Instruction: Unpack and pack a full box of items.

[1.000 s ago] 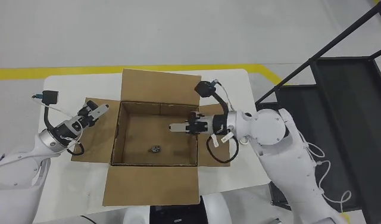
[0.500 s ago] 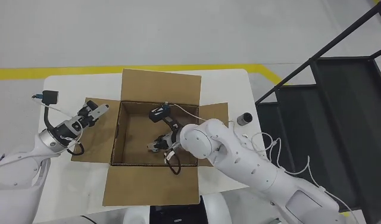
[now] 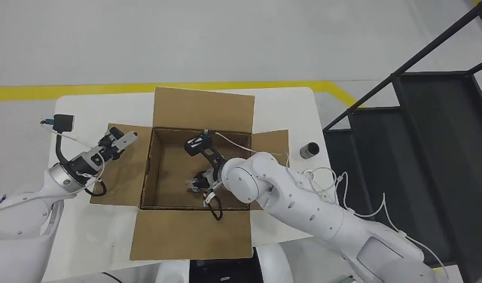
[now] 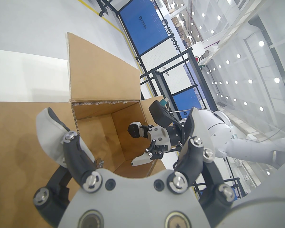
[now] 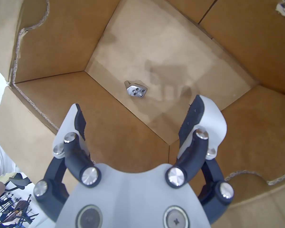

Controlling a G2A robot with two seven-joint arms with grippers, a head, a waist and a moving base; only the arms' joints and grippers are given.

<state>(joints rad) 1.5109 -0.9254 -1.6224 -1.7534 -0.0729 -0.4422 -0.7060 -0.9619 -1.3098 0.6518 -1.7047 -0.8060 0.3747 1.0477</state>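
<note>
An open cardboard box (image 3: 202, 130) stands mid-table with all its flaps folded out. One small grey metal part (image 5: 135, 89) with holes lies on the box floor, close to a wall. My right gripper (image 5: 137, 117) hangs well above that part, fingers open and empty, and shows in the top view high over the box floor (image 3: 197, 184). My left gripper (image 3: 120, 141) is over the box's left flap, open and empty; in its own wrist view its fingertips (image 4: 47, 119) frame the box's inside and the right gripper (image 4: 138, 143).
A small dark cylinder (image 3: 309, 149) stands on the white table just right of the box's right flap. The far flap (image 4: 95, 77) is folded outward. A dark metal rack (image 3: 437, 132) is beyond the table's right edge.
The right arm has swung from the box's right side down into the box, its gripper still well above the metal part. The left arm has stayed put.
</note>
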